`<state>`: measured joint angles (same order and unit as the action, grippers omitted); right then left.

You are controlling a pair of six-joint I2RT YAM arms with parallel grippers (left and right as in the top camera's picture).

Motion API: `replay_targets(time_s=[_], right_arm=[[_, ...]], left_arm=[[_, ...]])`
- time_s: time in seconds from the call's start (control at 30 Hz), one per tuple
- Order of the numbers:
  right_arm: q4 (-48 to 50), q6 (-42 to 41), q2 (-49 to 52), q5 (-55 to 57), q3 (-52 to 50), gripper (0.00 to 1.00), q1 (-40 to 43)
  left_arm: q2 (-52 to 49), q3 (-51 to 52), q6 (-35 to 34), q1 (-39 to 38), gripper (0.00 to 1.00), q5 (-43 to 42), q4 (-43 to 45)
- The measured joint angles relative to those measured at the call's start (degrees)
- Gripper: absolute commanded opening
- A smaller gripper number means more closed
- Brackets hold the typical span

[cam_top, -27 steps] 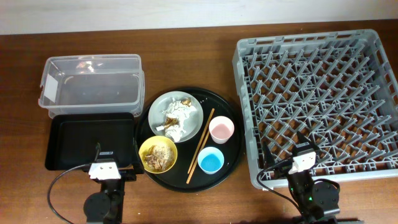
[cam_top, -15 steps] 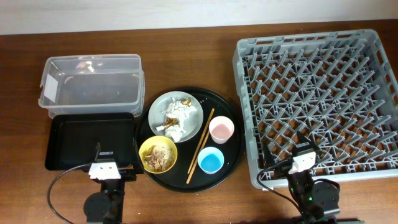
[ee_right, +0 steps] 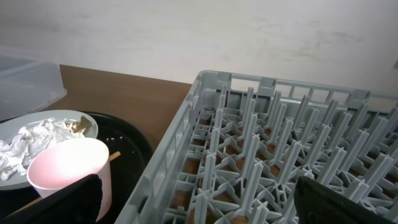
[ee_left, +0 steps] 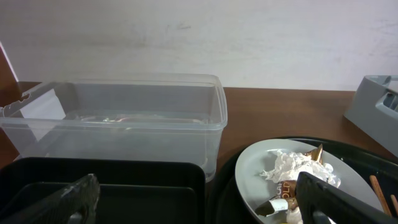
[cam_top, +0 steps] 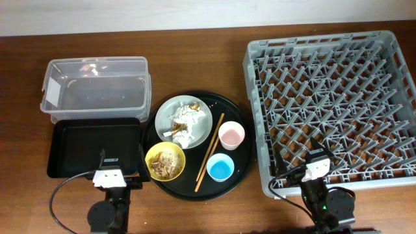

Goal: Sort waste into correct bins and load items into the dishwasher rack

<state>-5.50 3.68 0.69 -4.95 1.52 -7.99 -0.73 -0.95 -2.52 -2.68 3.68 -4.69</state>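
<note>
A pale grey-green plate point(cam_top: 183, 121) holds crumpled white paper point(cam_top: 186, 116) and gold foil wrappers point(cam_top: 194, 105). A yellow bowl point(cam_top: 165, 162) holds brown food scraps. A pink cup point(cam_top: 231, 135), a light blue cup point(cam_top: 220, 168) and wooden chopsticks point(cam_top: 209, 152) lie beside them. The clear tub point(cam_top: 95, 86) and the shallow black tray point(cam_top: 95, 146) stand at the left. The grey dishwasher rack point(cam_top: 331, 104) is at the right. My left gripper point(ee_left: 199, 205) is open over the black tray's near edge. My right gripper point(ee_right: 199, 202) is open over the rack's front left corner.
All the dishes sit on a large round black tray point(cam_top: 242, 168) in the middle of the brown wooden table point(cam_top: 195, 65). A pale wall runs along the table's far edge. Cables trail from both arm bases at the front.
</note>
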Motion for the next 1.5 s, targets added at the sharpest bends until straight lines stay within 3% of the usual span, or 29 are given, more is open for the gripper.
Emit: replay_targets(time_s=[0.97,1.2,1.33,1.5], right_arm=[[0.0,0.0,0.0,0.2,0.0,0.99,0.0],[0.0,-3.2,0.0,0.3,0.0,0.99,0.0],[-0.2,-3.7,0.8,0.5,0.1,0.99,0.0],[-0.7,-3.7,12.1,0.6,5.0,0.99,0.0]], left_arm=[[0.0,0.0,0.0,0.0,0.99,0.0,0.0],[-1.9,0.0,0.0,0.0,0.99,0.0,-0.3],[-3.9,-2.2,0.0,0.0,0.99,-0.4,-5.8],[-10.1,-7.8,0.1,0.0,0.99,-0.4,-13.7]])
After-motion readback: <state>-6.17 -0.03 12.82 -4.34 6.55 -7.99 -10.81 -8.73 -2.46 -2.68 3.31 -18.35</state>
